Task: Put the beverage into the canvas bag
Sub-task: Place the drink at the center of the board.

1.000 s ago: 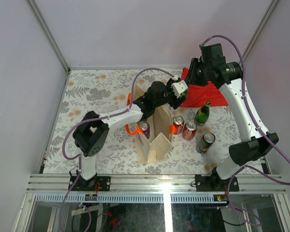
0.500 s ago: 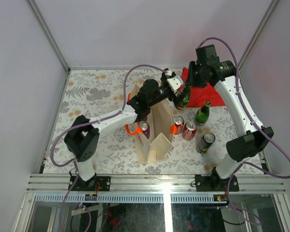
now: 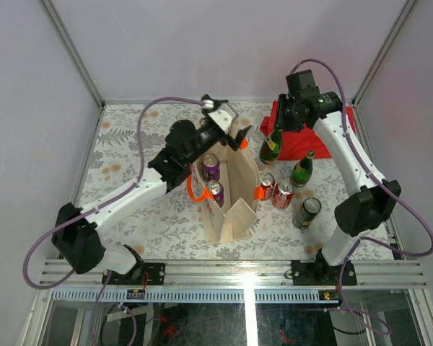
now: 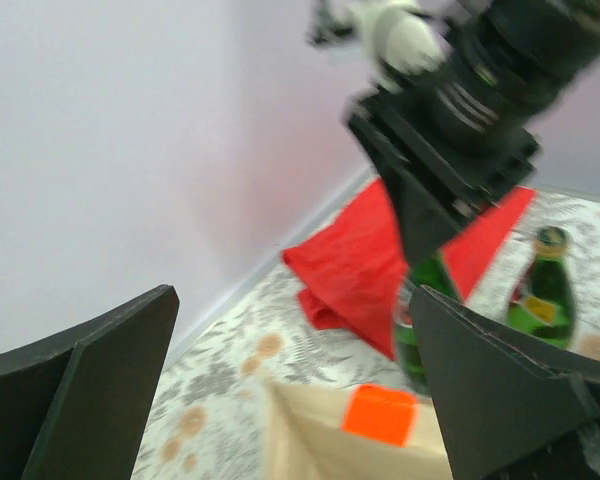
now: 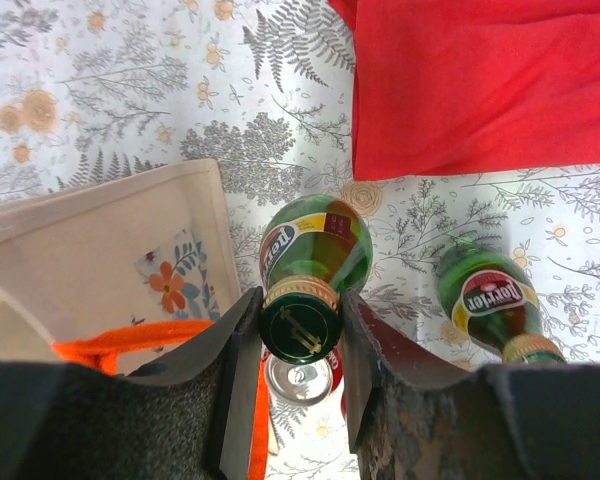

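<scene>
The canvas bag (image 3: 234, 194) stands open at the table's middle, with orange handles (image 3: 195, 191) and two purple cans (image 3: 211, 168) inside. My right gripper (image 3: 278, 133) is shut on the neck of a green bottle (image 3: 270, 148) and holds it just right of the bag's far end. The right wrist view shows the fingers clamped on the bottle's cap (image 5: 300, 322), with the bag's floral print (image 5: 170, 280) to its left. My left gripper (image 3: 229, 131) is open and empty over the bag's far edge (image 4: 310, 440).
A red cloth (image 3: 307, 140) lies at the back right. A second green bottle (image 3: 302, 170), two red cans (image 3: 274, 189) and a dark can (image 3: 308, 211) stand right of the bag. Walls enclose the back and sides.
My left arm has swung left and back off the bag's mouth, uncovering a second purple can. My right gripper has come down a little with the green bottle in it.
</scene>
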`<control>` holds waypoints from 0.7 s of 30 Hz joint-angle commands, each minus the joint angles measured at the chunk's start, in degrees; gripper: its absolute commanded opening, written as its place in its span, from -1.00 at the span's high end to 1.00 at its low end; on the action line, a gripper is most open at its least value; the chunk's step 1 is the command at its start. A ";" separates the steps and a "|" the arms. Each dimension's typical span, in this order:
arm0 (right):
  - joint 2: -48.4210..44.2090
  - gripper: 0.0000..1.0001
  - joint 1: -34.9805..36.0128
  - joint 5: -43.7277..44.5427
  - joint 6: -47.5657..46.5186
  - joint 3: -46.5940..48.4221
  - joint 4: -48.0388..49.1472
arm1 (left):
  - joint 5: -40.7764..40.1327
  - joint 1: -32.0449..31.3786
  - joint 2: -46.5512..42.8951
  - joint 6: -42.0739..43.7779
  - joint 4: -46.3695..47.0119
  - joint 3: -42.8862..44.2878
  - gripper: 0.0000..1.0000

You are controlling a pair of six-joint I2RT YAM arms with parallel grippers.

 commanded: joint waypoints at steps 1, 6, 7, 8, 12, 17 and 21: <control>2.23 1.00 0.57 0.69 -0.63 0.29 8.70 | -4.98 6.34 -6.07 -5.22 -6.78 -0.32 -0.99; 4.99 1.00 0.63 1.34 -1.40 0.21 10.07 | -6.01 11.74 -10.45 -7.72 -13.91 -0.07 -0.99; 5.48 1.00 0.66 1.18 -1.38 0.12 10.33 | -6.31 12.25 -11.10 -7.72 -14.87 -0.18 -0.99; 5.90 1.00 0.82 1.08 -1.38 0.07 10.56 | -6.46 12.65 -11.65 -7.71 -15.78 -0.27 -0.99; 8.34 1.00 2.08 1.37 -1.85 0.23 10.61 | -7.33 13.55 -13.25 -7.73 -17.48 -1.25 -0.99; 10.91 1.00 3.76 3.24 -2.45 0.66 9.44 | -7.81 14.72 -13.80 -8.38 -18.74 -1.14 -0.99; 13.15 1.00 4.40 4.78 -2.56 1.75 7.30 | -7.70 15.24 -13.96 -8.84 -19.25 -0.94 -0.99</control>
